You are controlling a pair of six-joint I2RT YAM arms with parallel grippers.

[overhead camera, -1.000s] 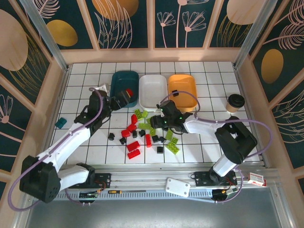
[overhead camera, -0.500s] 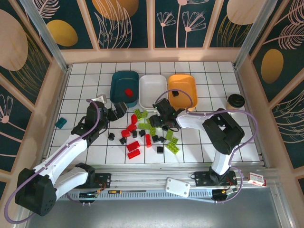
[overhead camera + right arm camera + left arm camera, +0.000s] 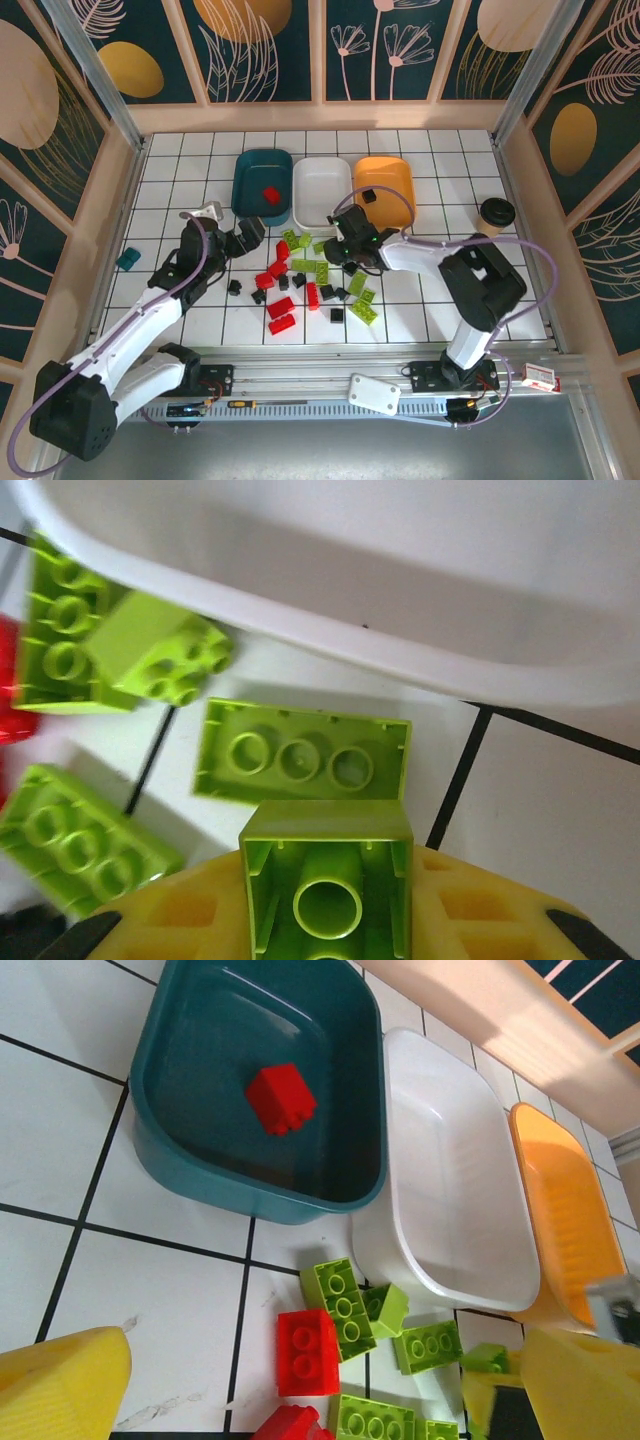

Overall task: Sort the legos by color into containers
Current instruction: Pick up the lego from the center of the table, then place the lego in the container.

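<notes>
The right gripper (image 3: 326,910) was clamped on a lime brick (image 3: 326,865), hollow side toward its camera, just beside the white tray (image 3: 420,570) near the table's middle. The left gripper (image 3: 320,1385) hung wide apart, empty. A shallow pinch might let the brick twist free, or it might snag the tray's near wall on lifting.

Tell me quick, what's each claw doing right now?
Left gripper: open, holding nothing.
Right gripper: closed on a green lego.
</notes>
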